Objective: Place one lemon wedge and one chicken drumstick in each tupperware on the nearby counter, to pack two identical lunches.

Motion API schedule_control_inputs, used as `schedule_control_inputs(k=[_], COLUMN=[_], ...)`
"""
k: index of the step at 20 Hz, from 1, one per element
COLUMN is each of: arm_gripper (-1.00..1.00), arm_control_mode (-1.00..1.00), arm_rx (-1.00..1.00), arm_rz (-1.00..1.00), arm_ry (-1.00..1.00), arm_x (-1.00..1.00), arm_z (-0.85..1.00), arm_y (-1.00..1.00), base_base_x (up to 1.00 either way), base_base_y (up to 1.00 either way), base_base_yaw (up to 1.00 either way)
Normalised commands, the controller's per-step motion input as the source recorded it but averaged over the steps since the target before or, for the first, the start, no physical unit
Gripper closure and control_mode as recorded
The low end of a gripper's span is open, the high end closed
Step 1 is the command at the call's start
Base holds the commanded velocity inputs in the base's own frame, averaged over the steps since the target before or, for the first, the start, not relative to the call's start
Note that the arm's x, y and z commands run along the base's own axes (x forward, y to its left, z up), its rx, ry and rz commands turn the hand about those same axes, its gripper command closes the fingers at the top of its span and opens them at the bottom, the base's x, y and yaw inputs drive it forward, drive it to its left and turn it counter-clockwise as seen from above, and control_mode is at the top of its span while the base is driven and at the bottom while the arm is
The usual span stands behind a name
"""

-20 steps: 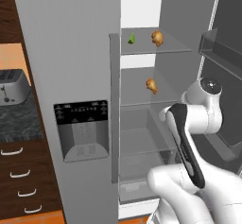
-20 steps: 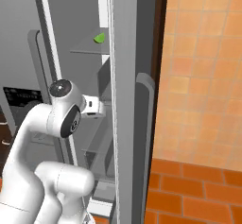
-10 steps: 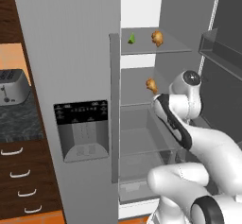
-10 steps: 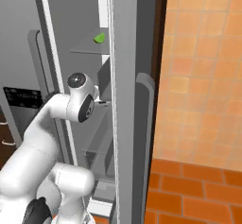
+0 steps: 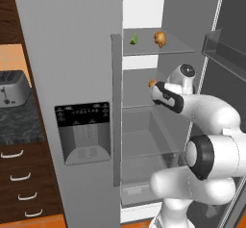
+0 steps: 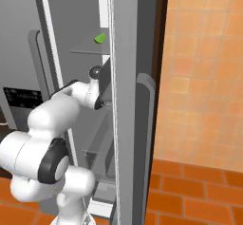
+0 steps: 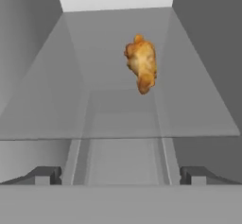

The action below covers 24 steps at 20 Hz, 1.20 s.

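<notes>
Target drumstick point(image 7: 141, 63) lies on the middle fridge shelf point(image 7: 56, 119), toward its back edge and right of centre in the hand view, well clear of the front edge. In the left base view the same drumstick point(image 5: 152, 83) shows just past the hand. A second drumstick point(image 5: 160, 38) and the green wedge point(image 5: 134, 39) sit on the upper shelf point(image 5: 182, 48), wedge toward the left edge, drumstick to its right; the wedge point(image 6: 99, 38) also shows from the right base view.

Claw point(image 7: 121, 175): jaws spread wide, nothing between them, fingertips point(image 7: 47, 175) low at the front edge of the shelf.

Change over the last second: we see the arm point(image 5: 202, 107) has reached further into the open fridge, hand now level with the middle shelf and aimed at the drumstick. Food items have not shifted.

Our reading: this is the approach for a first drumstick pick. No grasp yet; the claw is short of the target and must advance along the shelf. Counter point(image 5: 19, 126) with toaster point(image 5: 12, 87) stands left of the fridge.
</notes>
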Motion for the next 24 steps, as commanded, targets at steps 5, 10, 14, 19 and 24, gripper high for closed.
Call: schedule_control_inputs(k=[5, 10, 14, 19, 24], arm_gripper=[-1.00, -1.00, -1.00, -1.00, -1.00], arm_control_mode=[-1.00, -1.00, -1.00, -1.00, -1.00], arm_rx=[0.00, -0.01, -0.03, 0.00, -0.01], arm_rz=[0.00, 0.00, -0.01, 0.00, 0.00], arm_ry=[0.04, 0.04, 0.04, 0.05, 0.10], arm_x=[1.00, 0.98, 0.86, 0.72, 0.75], arm_z=[-0.17, -0.33, -0.42, -0.39, -0.46], arm_y=[0.00, -0.11, -0.27, -0.35, -0.16], base_base_x=[0.00, 0.00, 0.00, 0.00, 0.00], base_base_y=[0.00, 0.00, 0.00, 0.00, 0.00], base_base_yaw=[0.00, 0.00, 0.00, 0.00, 0.00])
